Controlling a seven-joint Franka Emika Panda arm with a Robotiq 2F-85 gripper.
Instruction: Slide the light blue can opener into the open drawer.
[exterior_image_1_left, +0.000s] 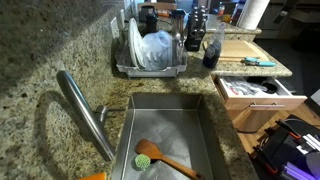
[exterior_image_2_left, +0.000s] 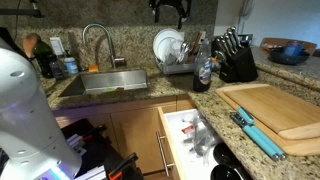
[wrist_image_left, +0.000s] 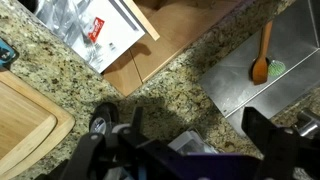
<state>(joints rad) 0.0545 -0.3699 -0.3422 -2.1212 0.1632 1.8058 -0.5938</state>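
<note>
The light blue can opener lies on the granite counter along the front edge of the wooden cutting board. It also shows in an exterior view, and a teal tip shows at the left edge of the wrist view. The open drawer with its white utensil tray sits just below and beside it, seen also in an exterior view and in the wrist view. My gripper is open and empty, high above the counter between sink and drawer, and shows at the top of an exterior view.
The steel sink holds a wooden spoon and a green scrubber, with the faucet beside it. A dish rack, a dark bottle and a knife block stand at the back of the counter.
</note>
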